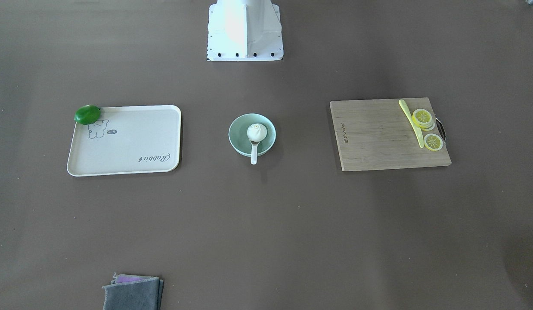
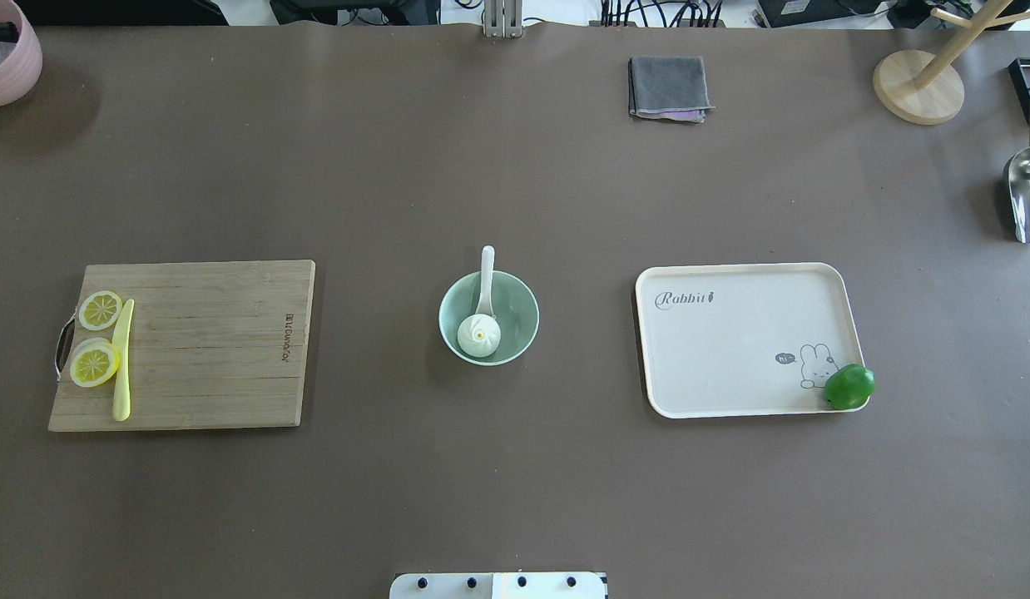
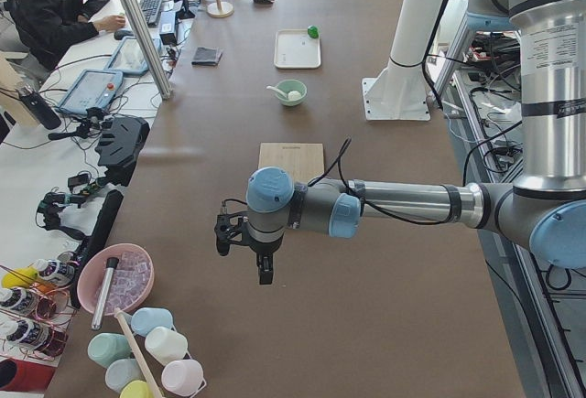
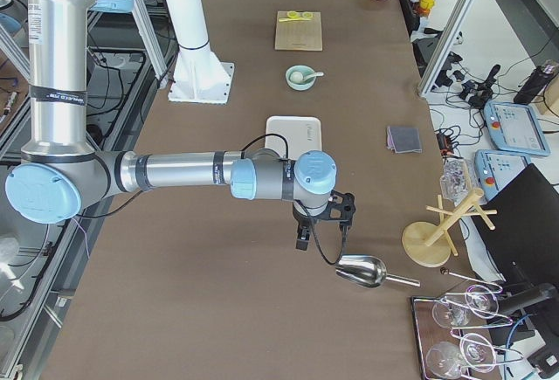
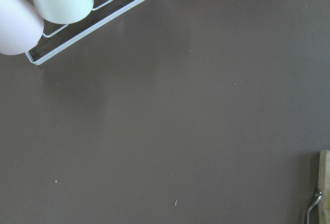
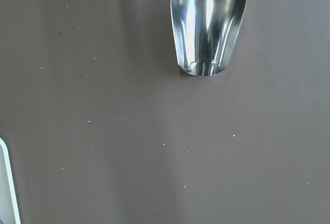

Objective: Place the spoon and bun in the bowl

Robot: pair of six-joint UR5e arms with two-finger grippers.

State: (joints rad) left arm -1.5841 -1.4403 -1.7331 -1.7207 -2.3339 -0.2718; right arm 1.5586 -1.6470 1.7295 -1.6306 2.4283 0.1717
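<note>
The pale mint-green bowl (image 2: pixel 515 301) stands at the table's middle. The white pleated bun (image 2: pixel 479 336) lies inside it. The white spoon (image 2: pixel 486 279) rests in the bowl with its scoop under the bun and its handle over the far rim. They also show in the front-facing view: bowl (image 1: pixel 238 129), bun (image 1: pixel 256 131), spoon (image 1: pixel 253 156). My left gripper (image 3: pixel 243 259) hangs over bare table far off at the left end. My right gripper (image 4: pixel 323 233) hangs at the right end, near a metal scoop. I cannot tell whether either is open or shut.
A wooden cutting board (image 2: pixel 207 345) with lemon slices (image 2: pixel 96 363) and a pale-yellow knife (image 2: pixel 122 362) lies left of the bowl. A cream tray (image 2: pixel 731 349) with a green lime (image 2: pixel 849 387) lies right. A grey cloth (image 2: pixel 668 86), metal scoop (image 2: pixel 1027 187), wooden stand (image 2: pixel 918 86) and pink bowl (image 2: pixel 7 62) sit at the edges.
</note>
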